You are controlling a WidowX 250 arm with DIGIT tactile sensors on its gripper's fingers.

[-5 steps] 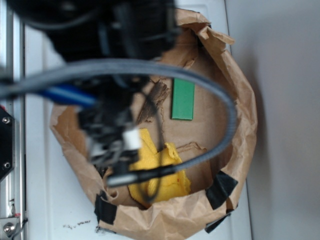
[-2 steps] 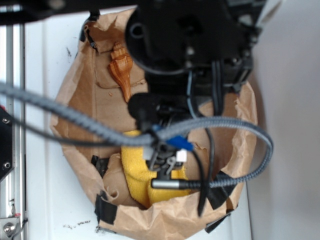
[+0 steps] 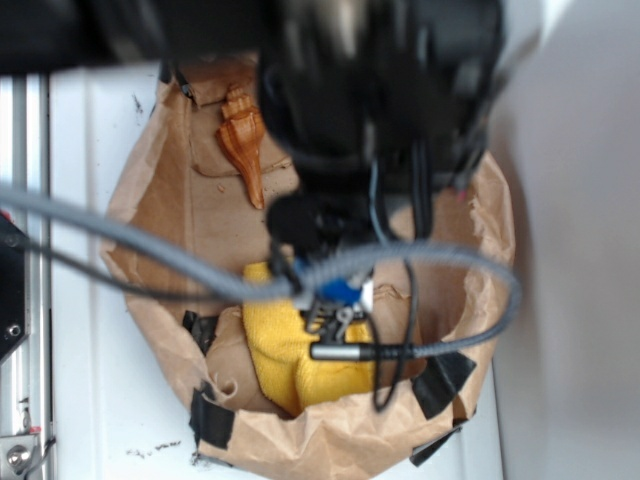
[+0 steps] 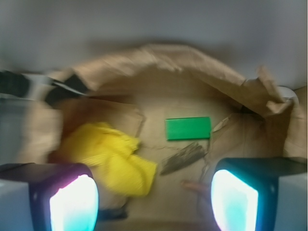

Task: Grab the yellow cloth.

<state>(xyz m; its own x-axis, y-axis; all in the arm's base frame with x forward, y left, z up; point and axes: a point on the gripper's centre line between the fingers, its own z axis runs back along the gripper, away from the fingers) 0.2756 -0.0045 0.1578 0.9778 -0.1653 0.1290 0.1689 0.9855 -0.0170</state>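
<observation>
The yellow cloth [image 3: 285,345] lies crumpled on the floor of a brown paper bag, near its front wall; in the wrist view the yellow cloth [image 4: 113,156] sits left of centre. My gripper [image 3: 335,315] hangs over the cloth's right part, largely hidden by the arm and cables. In the wrist view my gripper [image 4: 154,204] is open, its two glowing fingertips [image 4: 74,204] wide apart with nothing between them, the cloth reaching toward the left one.
The brown paper bag [image 3: 480,210] has crumpled walls held with black tape [image 3: 440,380]. Inside lie an orange shell [image 3: 243,145] at the back left and a green block [image 4: 187,128]. A grey cable [image 3: 150,255] loops across the bag.
The arm swung from the bag's left side to over its middle and right, uncovering the orange shell and hiding the green block in the exterior view. The gripper now hangs over the cloth.
</observation>
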